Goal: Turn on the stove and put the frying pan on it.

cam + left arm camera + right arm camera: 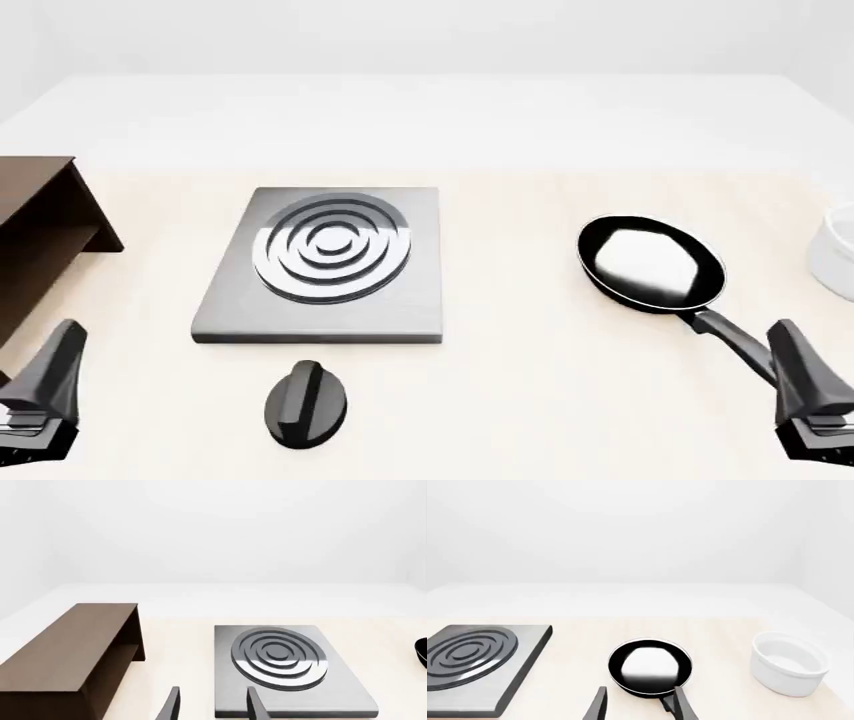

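1. The stove [324, 268], a flat grey slab with concentric burner rings, is shown lying on the pale counter [521, 400], left of centre in the front view. Bare counter is seen along all four of its edges.
2. The separate black oval knob [306, 402] is placed just in front of the stove's near edge, apart from it, its ridge running roughly front to back.
3. The frying pan [650, 264] is set on the counter to the right of the stove, well apart from it, with open counter between the two. Its handle [731, 338] is directed toward the near right.
4. The left hand [47, 395] is held at the near left corner, above the counter. In the left wrist view its two fingers [172, 706] are seen spread apart with nothing between them.
5. The right hand [807, 395] is held at the near right corner, close to the handle's end. Its fingers [681, 704] are likewise parted and empty; contact with the handle cannot be told.
6. A brown wooden shelf [40, 235] is cut by the left edge, near the stove but apart from it.
7. A white cup [787, 664] is seen right of the pan, at the right edge.
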You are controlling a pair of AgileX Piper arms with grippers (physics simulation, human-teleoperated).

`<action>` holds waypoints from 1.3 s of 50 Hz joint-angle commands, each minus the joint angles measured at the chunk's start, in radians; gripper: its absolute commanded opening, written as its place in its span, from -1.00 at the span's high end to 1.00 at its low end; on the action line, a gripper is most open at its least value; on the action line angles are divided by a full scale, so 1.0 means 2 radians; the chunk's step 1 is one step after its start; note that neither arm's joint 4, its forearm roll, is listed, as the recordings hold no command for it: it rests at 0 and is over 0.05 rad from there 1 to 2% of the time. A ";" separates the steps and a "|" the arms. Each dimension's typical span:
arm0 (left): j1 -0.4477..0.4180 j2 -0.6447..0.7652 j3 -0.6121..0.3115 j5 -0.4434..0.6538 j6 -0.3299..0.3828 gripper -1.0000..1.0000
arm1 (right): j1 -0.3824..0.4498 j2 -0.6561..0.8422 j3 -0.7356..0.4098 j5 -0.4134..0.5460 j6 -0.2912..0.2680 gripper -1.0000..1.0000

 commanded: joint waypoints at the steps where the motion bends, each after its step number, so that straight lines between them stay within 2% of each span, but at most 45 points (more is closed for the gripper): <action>1: -0.002 0.001 -0.001 -0.001 0.002 -1.00 | -0.001 0.006 -0.001 -0.003 -0.002 -1.00; 18: -0.008 0.000 -0.003 -0.001 0.004 -1.00 | -0.001 0.005 -0.001 -0.004 0.000 -1.00; 21: -0.012 0.000 -0.009 0.005 0.009 -1.00 | -0.001 0.005 -0.001 -0.003 0.002 -1.00; 25: -0.012 0.000 -0.034 0.041 0.015 -1.00 | -0.001 0.006 -0.001 -0.005 0.002 -1.00; 31: -0.053 0.000 -0.088 0.130 0.025 -1.00 | -0.001 0.008 -0.001 -0.007 0.003 -1.00; 32: -0.053 0.000 -0.088 0.130 0.025 -1.00 | -0.001 0.008 -0.001 -0.007 0.003 -1.00; 36: -0.071 0.000 -0.119 0.183 0.016 -1.00 | -0.001 0.006 -0.001 -0.005 0.005 -1.00; 38: -0.085 0.001 -0.124 0.205 0.020 -1.00 | -0.001 0.006 -0.001 -0.005 0.007 -1.00; 40: -0.107 0.002 -0.130 0.223 0.009 -1.00 | -0.001 0.007 -0.001 -0.006 0.008 -1.00; 44: -0.116 0.008 -0.134 0.237 0.008 -1.00 | -0.001 0.007 -0.001 -0.006 0.009 -1.00; 50: -0.159 0.028 -0.141 0.265 0.008 -1.00 | -0.001 0.005 -0.001 -0.003 0.012 -1.00; 52: -0.159 0.028 -0.141 0.265 0.008 -1.00 | -0.001 0.005 -0.001 -0.003 0.012 -1.00; 53: -0.178 0.030 -0.151 0.287 0.001 -1.00 | -0.002 0.003 -0.001 -0.001 0.013 -1.00; 54: -0.193 0.044 -0.149 0.286 0.004 -1.00 | -0.002 0.003 -0.002 -0.001 0.013 -1.00; 57: -0.191 0.036 -0.156 0.301 0.004 -1.00 | -0.002 0.004 -0.002 -0.001 0.014 -1.00; 61: -0.223 0.045 -0.159 0.315 0.018 -1.00 | -0.002 0.004 -0.002 -0.001 0.012 -1.00; 65: -0.249 0.050 -0.155 0.316 0.010 -1.00 | -0.002 0.003 -0.002 0.000 0.011 -1.00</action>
